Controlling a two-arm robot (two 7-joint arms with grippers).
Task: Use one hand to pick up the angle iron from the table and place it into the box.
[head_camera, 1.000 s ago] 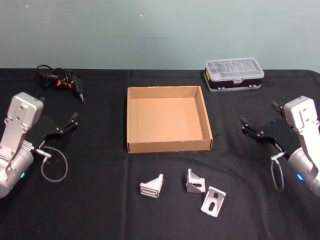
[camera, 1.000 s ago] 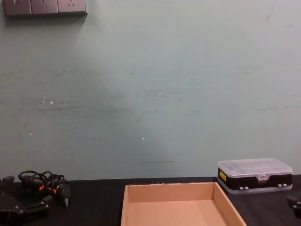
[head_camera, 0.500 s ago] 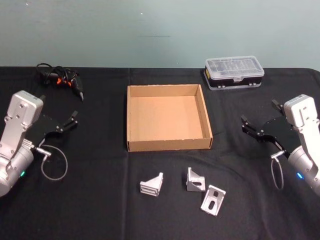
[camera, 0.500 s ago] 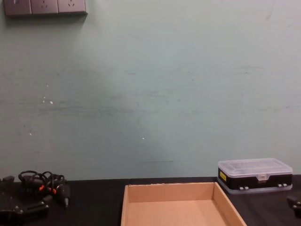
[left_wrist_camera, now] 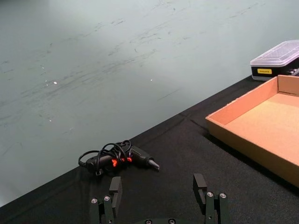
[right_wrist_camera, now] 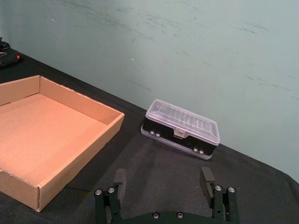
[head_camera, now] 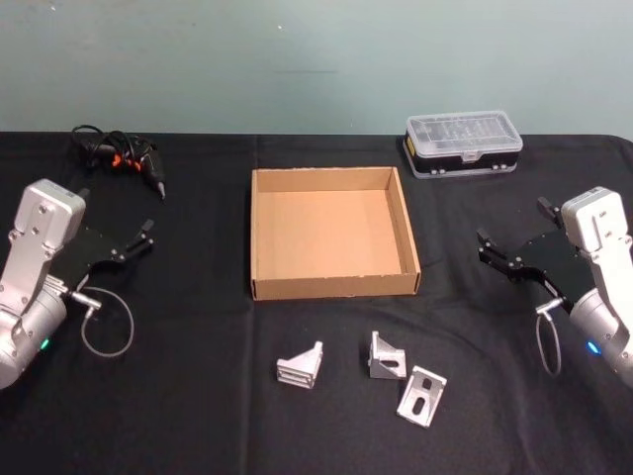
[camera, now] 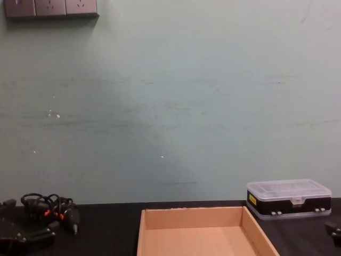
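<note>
Three silvery, L-shaped angle irons (head_camera: 386, 358) are lying on the black tabletop (head_camera: 198, 396) near the tan box (head_camera: 331, 287). The left claw (head_camera: 135, 242) and right claw (head_camera: 509, 236) are hovering wide open, empty.

Chest view: we find the box (camera: 194, 217) cut by the lower edge, near wall unseen | wall sockets (camera: 50, 7) clipped at the top edge | head view: left arm (head_camera: 35, 267) and right arm (head_camera: 605, 297) run off the side edges | case (head_camera: 463, 144): contents under the clear lid too small for us to tell.
</note>
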